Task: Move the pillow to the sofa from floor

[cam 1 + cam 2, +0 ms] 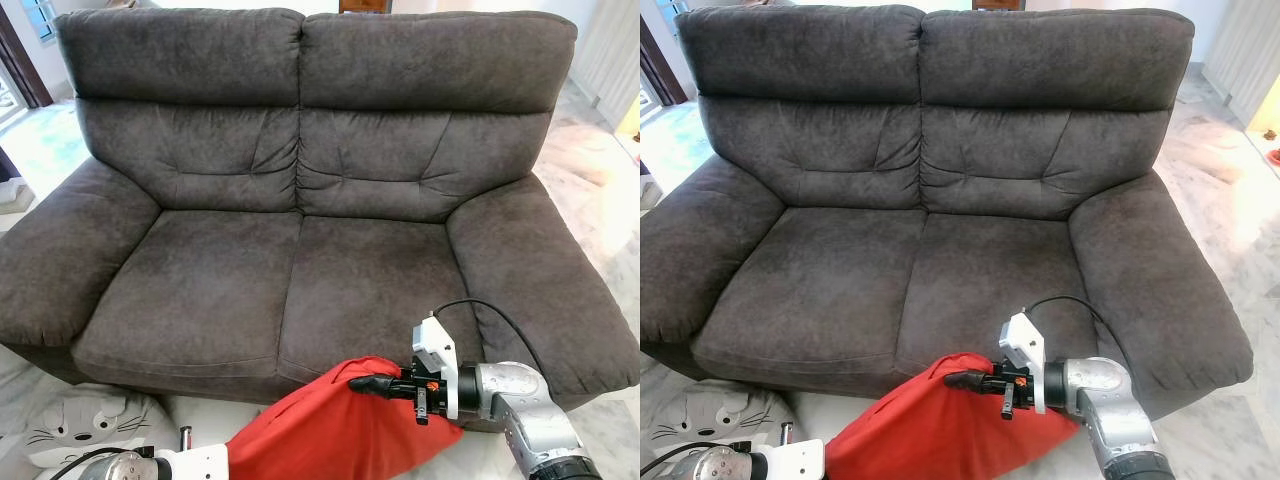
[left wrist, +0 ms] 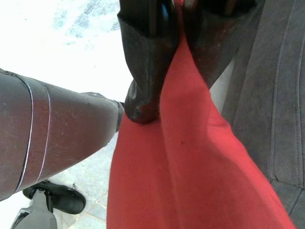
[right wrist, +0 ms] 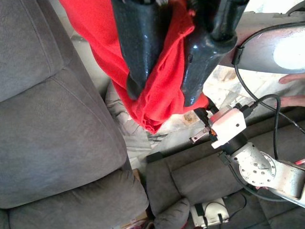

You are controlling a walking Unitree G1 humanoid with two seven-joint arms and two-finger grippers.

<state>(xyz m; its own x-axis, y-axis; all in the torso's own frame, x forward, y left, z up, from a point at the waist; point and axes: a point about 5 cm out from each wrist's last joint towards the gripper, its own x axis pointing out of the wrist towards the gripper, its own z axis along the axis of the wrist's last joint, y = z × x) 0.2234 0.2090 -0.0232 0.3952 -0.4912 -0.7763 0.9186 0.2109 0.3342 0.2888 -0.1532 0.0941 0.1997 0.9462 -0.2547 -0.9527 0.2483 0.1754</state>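
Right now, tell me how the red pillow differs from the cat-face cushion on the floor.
The red pillow is plain red and held up at the sofa's front edge by both grippers, right gripper and left gripper. The cat-face cushion is grey and white with whiskers, lying untouched on the floor. Both are soft.

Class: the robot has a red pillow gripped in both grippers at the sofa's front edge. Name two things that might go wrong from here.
1. Both the left gripper and right gripper pinch only folds of the red pillow, so the cloth might slip free.
2. The pillow hangs below the sofa seat's front edge and could catch on it while being lifted.
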